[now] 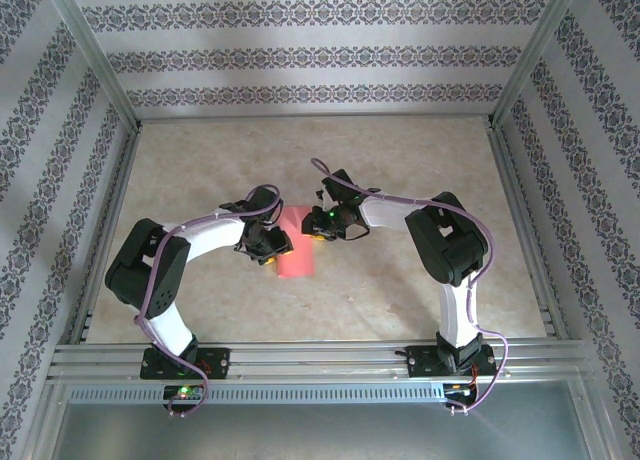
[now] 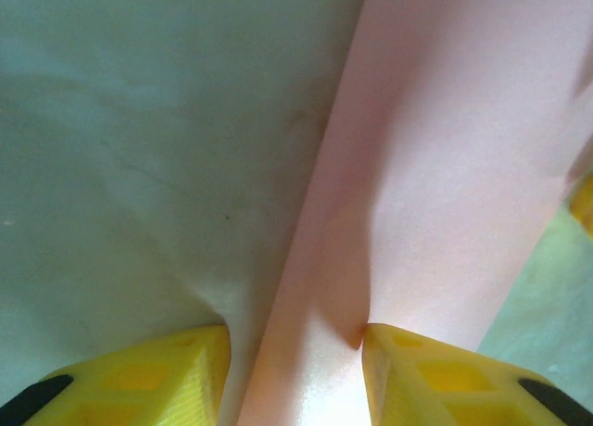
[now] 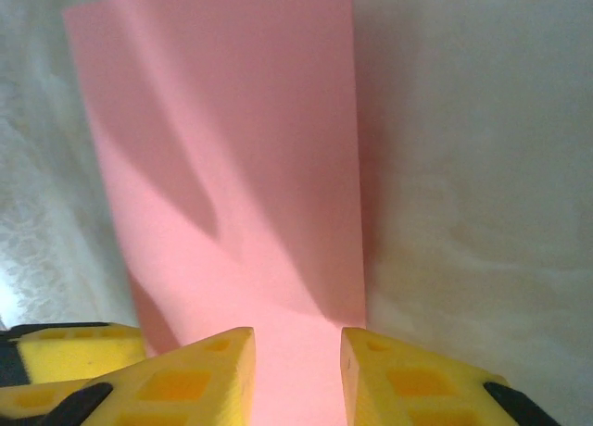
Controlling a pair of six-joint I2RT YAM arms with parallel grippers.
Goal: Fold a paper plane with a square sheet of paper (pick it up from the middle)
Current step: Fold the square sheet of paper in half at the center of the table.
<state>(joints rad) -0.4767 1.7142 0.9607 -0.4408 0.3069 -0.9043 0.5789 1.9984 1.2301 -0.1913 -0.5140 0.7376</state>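
In the middle of the table, the pink sheet of paper lies with its long side pointing away from the arms. The left gripper and the right gripper stand over opposite sides of it, fingers apart, pinching nothing.

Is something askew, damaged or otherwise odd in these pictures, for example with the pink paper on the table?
Nothing is spilled or torn. The thin salmon-pink sheet of paper, folded to a rectangle, does not lie fully flat. In the left wrist view it buckles slightly beside one yellow fingertip of the left gripper.
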